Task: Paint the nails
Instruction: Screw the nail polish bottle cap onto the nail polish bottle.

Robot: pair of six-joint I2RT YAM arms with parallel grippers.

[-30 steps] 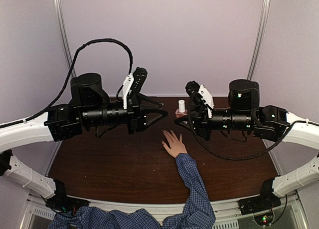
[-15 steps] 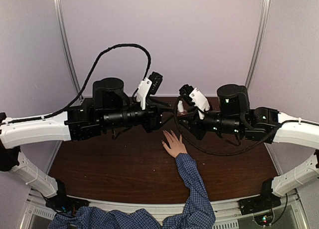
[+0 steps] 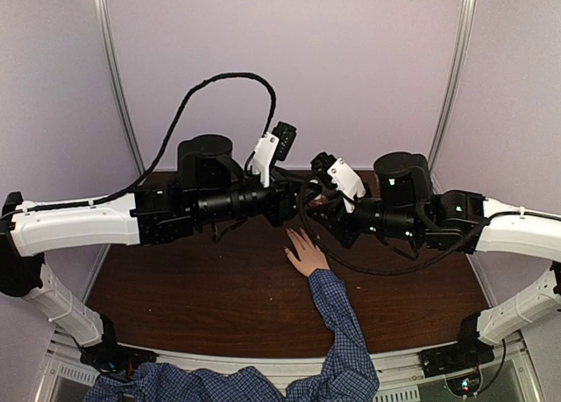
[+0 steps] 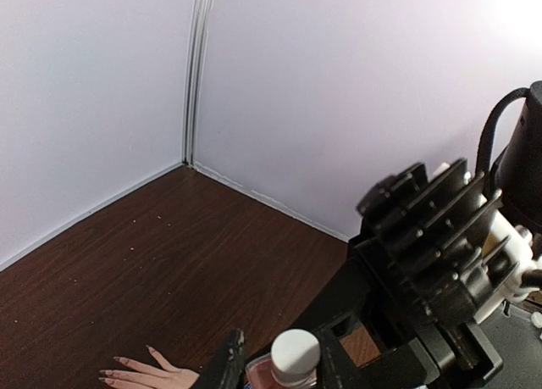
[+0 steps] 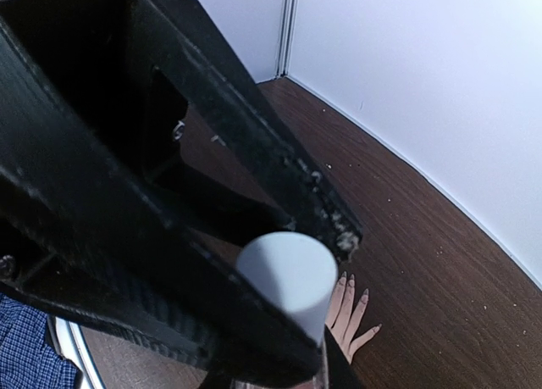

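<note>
The right fingers [image 5: 254, 152] clenched the bottle [image 4: 264, 375]; the left fingers [image 4: 227, 368] flanked its cap [image 4: 295, 355], whether gripping I could not tell; it wanted a square pinch before twisting; the nails [image 5: 351, 282] lay below, on a hand [image 3: 307, 255] flat on the worktop [image 3: 219, 279].

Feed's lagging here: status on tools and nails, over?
Right tool shut on bottle. Left tool around cap, grip unclear. Hand flat on table, nails exposed.

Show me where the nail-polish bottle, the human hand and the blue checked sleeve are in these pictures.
nail-polish bottle [image 4: 295, 357]: left wrist view, on its white cap.
hand [image 3: 308, 257]: top external view, on the back of the hand.
blue checked sleeve [image 3: 343, 334]: top external view, on the forearm part.
</note>
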